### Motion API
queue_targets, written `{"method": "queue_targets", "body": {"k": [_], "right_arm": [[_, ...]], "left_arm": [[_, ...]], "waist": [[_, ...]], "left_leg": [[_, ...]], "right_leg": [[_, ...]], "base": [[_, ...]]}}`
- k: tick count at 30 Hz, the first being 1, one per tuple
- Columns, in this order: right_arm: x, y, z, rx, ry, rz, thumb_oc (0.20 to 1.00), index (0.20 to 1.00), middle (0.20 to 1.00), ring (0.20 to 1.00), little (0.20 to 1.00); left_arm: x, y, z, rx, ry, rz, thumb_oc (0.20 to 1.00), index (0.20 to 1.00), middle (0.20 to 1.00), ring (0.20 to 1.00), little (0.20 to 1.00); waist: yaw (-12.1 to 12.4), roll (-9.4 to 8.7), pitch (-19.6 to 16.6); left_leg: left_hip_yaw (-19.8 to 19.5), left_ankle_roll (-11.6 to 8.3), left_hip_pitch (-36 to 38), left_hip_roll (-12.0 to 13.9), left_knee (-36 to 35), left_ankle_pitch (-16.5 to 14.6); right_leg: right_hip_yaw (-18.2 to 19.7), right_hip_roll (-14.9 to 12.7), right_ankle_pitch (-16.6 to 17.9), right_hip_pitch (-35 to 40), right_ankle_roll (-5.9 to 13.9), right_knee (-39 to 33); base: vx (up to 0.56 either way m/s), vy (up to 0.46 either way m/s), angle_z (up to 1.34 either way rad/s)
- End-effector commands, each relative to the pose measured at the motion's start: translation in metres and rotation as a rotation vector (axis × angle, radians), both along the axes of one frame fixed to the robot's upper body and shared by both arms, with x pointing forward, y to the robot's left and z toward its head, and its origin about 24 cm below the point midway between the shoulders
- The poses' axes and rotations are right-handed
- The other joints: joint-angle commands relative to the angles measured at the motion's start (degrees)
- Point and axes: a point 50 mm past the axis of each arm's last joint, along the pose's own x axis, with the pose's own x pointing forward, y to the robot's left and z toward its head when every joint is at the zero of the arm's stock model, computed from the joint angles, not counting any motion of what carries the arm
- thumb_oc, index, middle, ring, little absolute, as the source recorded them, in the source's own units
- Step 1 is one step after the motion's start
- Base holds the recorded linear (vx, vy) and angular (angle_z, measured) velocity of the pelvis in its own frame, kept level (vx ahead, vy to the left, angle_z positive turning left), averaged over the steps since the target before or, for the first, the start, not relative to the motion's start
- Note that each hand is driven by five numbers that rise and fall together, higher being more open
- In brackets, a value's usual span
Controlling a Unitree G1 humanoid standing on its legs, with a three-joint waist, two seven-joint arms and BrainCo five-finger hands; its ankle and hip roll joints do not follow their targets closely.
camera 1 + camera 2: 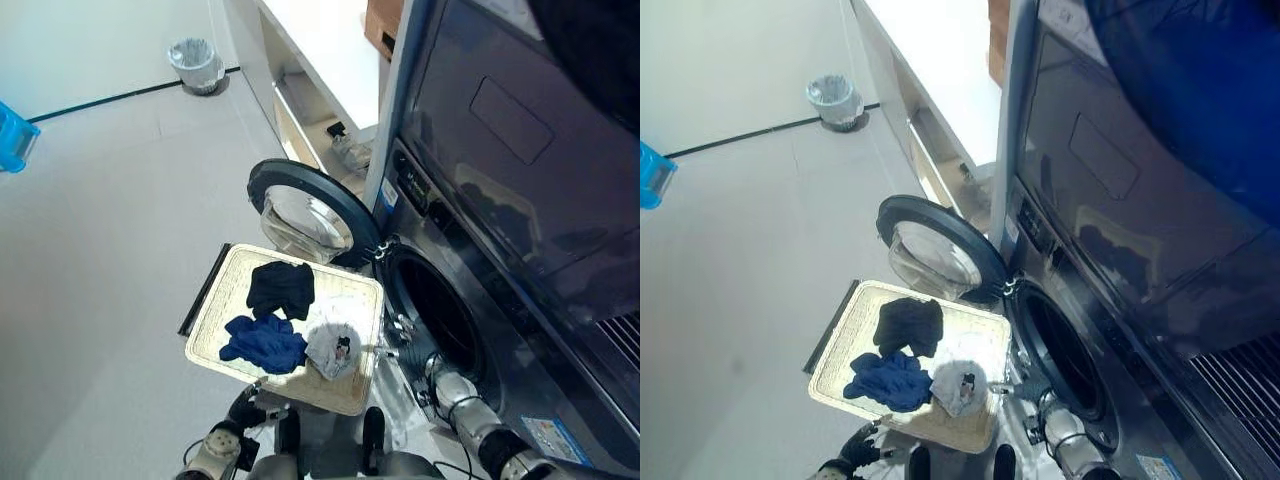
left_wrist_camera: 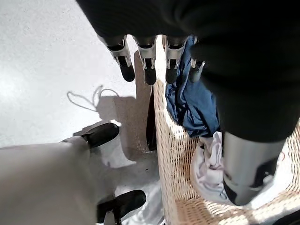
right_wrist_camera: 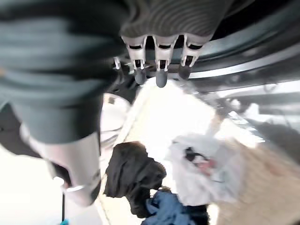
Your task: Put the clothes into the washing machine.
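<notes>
Wicker basket holds black, blue, white clothes; washing machine door open; both hands' fingers relaxed, empty.

Honestly I can't read a single word or number from my end. There's a small blue-and-white sticker on the front edge of the washing machine by the control panel, and another label low on its front near the door opening, but the print on both is too small to make out. The white garment in the wicker basket has a dark printed patch on it, and I can't tell whether that's lettering or a picture.
</notes>
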Motion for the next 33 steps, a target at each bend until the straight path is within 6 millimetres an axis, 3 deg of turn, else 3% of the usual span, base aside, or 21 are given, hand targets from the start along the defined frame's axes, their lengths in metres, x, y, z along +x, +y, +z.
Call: {"method": "queue_targets", "body": {"k": [1, 5, 7, 8, 13, 14, 16, 22, 23, 29, 33], "right_arm": [[0.023, 0.013, 0.038, -0.027, -0.196, 0.01, 1.0, 1.0, 1.0, 1.0, 1.0], [0.042, 0.014, 0.062, -0.073, -0.27, 0.001, 1.0, 1.0, 1.0, 1.0, 1.0], [0.051, 0.01, 0.066, -0.116, -0.246, -0.028, 1.0, 1.0, 1.0, 1.0, 1.0], [0.057, 0.004, 0.067, -0.144, -0.203, -0.07, 1.0, 1.0, 1.0, 1.0, 1.0], [0.053, -0.013, 0.044, -0.149, -0.067, -0.183, 1.0, 1.0, 1.0, 1.0, 1.0], [0.053, -0.013, 0.044, -0.149, -0.067, -0.183, 1.0, 1.0, 1.0, 1.0, 1.0], [0.04, -0.027, 0.023, -0.136, 0.017, -0.247, 1.0, 1.0, 1.0, 1.0, 1.0], [0.021, -0.038, 0.0, -0.167, 0.093, -0.254, 1.0, 1.0, 1.0, 1.0, 1.0], [0.017, -0.041, -0.005, -0.175, 0.11, -0.241, 1.0, 1.0, 1.0, 1.0, 1.0], [0.014, -0.044, -0.008, -0.189, 0.118, -0.212, 1.0, 1.0, 1.0, 1.0, 1.0], [0.018, -0.038, -0.004, -0.182, 0.099, -0.177, 1.0, 1.0, 1.0, 1.0, 1.0]], "left_arm": [[0.017, -0.012, 0.007, -0.022, -0.059, -0.014, 1.0, 1.0, 1.0, 1.0, 1.0], [0.025, -0.012, 0.012, -0.012, -0.092, -0.008, 1.0, 1.0, 1.0, 1.0, 1.0], [0.031, -0.01, 0.017, 0.059, -0.126, -0.027, 1.0, 1.0, 1.0, 1.0, 1.0], [0.041, -0.005, 0.027, 0.172, -0.24, -0.019, 1.0, 1.0, 1.0, 1.0, 1.0], [0.076, 0.003, 0.072, 0.288, -0.567, 0.187, 1.0, 1.0, 1.0, 1.0, 1.0], [0.076, 0.003, 0.072, 0.288, -0.567, 0.187, 1.0, 1.0, 1.0, 1.0, 1.0], [0.09, -0.002, 0.098, 0.334, -0.739, 0.168, 1.0, 1.0, 1.0, 1.0, 1.0], [0.101, -0.009, 0.12, 0.425, -0.881, 0.14, 1.0, 1.0, 1.0, 1.0, 1.0], [0.108, -0.008, 0.131, 0.47, -0.942, 0.169, 1.0, 1.0, 1.0, 1.0, 1.0], [0.123, -0.004, 0.146, 0.51, -0.976, 0.215, 1.0, 1.0, 1.0, 1.0, 1.0], [0.135, 0.01, 0.148, 0.509, -0.857, 0.238, 1.0, 1.0, 1.0, 1.0, 1.0]], "waist": [[0.6, -0.49, 1.3], [1.1, -0.59, 3.1], [1.4, -0.73, 3.7], [1.6, -0.84, 4.2], [2.9, -0.85, 5.4], [2.9, -0.85, 5.4], [3.7, -0.14, 6.2], [3.4, 0.71, 7.1], [2.8, 0.72, 7.7], [1.2, 0.26, 9.3], [-0.3, -0.72, 10.6]], "left_leg": [[1.2, 4.4, -2.2, -5.0, 0.5, -1.1], [0.9, 4.17, -4.0, -5.0, 0.6, -0.9], [0.6, 3.96, -4.6, -5.0, 0.5, -0.7], [0.4, 3.75, -5.1, -5.0, 0.4, -0.6], [-1.0, 3.44, -6.1, -5.4, 0.3, -0.3], [-1.0, 3.44, -6.1, -5.4, 0.3, -0.3], [-2.3, 3.27, -7.0, -5.9, 0.9, 0.0], [-2.5, 3.18, -8.0, -6.3, 1.5, 0.4], [-2.2, 3.13, -8.7, -6.2, 2.0, 0.4], [-1.4, 3.09, -11.2, -6.2, 4.6, 0.1], [-1.0, 3.11, -13.6, -6.1, 6.7, -0.1]], "right_leg": [[3.9, -0.6, 2.6, -4.5, 3.69, 3.6], [3.7, -0.6, 2.8, -5.9, 3.56, 3.4], [3.6, -0.5, 2.8, -6.3, 3.47, 3.2], [3.6, -0.5, 2.8, -6.7, 3.41, 3.2], [2.9, -0.6, 2.9, -7.2, 3.07, 2.7], [2.9, -0.6, 2.9, -7.2, 3.07, 2.7], [2.1, -1.0, 2.9, -7.8, 2.84, 3.1], [1.9, -1.4, 2.9, -9.2, 2.71, 4.1], [2.5, -1.4, 3.0, -10.1, 2.75, 4.6], [4.1, -1.3, 3.1, -12.8, 2.74, 6.1], [5.7, -0.9, 3.5, -15.3, 2.77, 7.4]], "base": [[-0.06, 0.003, 0.03], [-0.05, 0.007, 0.01], [-0.03, -0.009, 0.02], [-0.02, -0.014, 0.03], [-0.01, -0.009, 0.03], [-0.02, -0.024, 0.04], [-0.02, -0.013, 0.08], [-0.01, 0.042, 0.07], [-0.01, 0.061, -0.03], [-0.02, 0.061, -0.13], [-0.01, 0.044, -0.19]]}}
